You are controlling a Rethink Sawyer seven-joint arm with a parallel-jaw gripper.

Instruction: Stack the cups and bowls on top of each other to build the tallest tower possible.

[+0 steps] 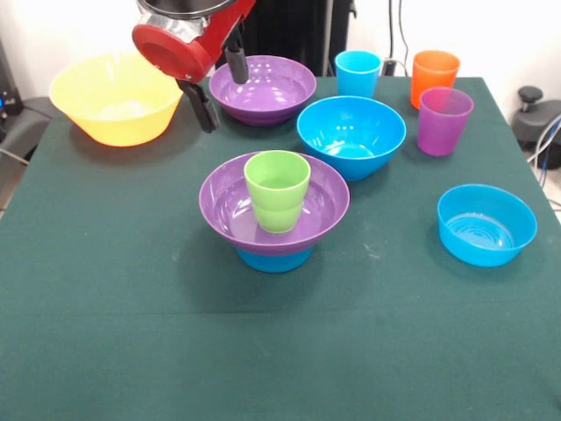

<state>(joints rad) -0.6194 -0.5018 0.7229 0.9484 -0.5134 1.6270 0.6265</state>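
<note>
The tower stands mid-table: a small blue bowl [274, 260] lowest, a wide purple bowl [226, 209] on it, and the lime green cup [277, 189] upright inside that. My gripper [221, 86] is open and empty, hanging above the table between the yellow bowl [114, 98] and the second purple bowl [265, 88], behind and left of the tower. The large blue bowl [351, 133] sits right of it. The light blue cup [358, 72], orange cup [435, 77] and translucent purple cup [444, 120] stand at the far right. Another small blue bowl [486, 224] sits alone at the right.
The table is covered with a dark green cloth [131, 316]. The yellow bowl sits at its far left corner. A black device [536, 118] with cables stands off the table's right edge. The red arm housing [175, 44] hangs over the far left.
</note>
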